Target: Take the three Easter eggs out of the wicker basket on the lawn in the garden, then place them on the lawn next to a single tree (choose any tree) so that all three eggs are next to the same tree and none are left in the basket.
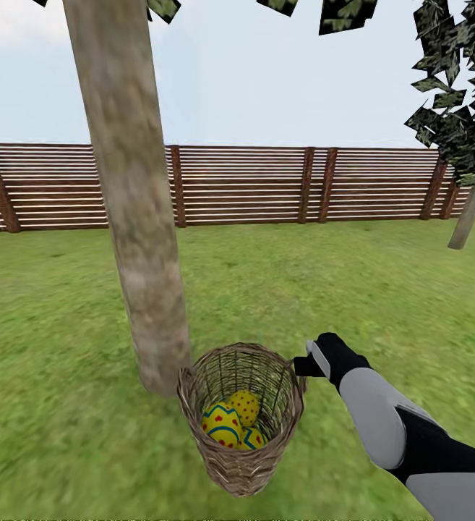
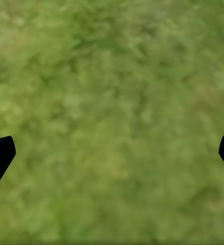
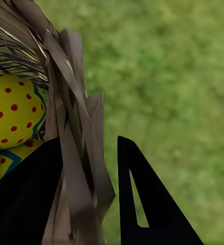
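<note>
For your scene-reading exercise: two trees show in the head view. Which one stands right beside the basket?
The thick, pale-trunked tree at left; its base is beside the basket. The other tree, thin-trunked with dark foliage, stands far off near the fence.

Head view overlooks the wicker basket [image 1: 241,420]; right wrist sees its rim close.

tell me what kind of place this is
A fenced garden or backyard, in a simulator render. Mottled green lawn runs back to a brown fence of horizontal wooden slats, and a thick grey-brown tree rises from the grass, with open sky above.
</note>
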Controlling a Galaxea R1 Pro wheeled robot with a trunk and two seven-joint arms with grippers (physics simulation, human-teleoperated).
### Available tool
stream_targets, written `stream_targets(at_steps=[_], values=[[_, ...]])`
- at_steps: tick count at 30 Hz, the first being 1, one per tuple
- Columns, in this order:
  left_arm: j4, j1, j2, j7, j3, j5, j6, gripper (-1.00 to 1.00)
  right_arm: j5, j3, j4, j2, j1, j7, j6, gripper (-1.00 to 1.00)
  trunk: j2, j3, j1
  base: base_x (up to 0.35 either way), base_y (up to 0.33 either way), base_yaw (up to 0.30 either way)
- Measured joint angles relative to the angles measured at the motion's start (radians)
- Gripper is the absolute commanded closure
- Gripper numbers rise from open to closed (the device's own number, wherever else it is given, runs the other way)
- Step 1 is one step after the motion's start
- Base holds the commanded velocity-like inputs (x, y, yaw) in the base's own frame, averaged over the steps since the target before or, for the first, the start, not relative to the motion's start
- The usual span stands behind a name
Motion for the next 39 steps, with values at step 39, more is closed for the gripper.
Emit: stream_targets(at_steps=[39], values=[[-0.03, 0.0, 0.001, 0.0, 0.02, -0.001, 0.009, -1.0, -0.003, 0.002, -0.001, -0.002, -0.002, 0.0, 0.0, 1.0, -0.111, -0.139, 0.068, 0.0, 0.0, 0.0]])
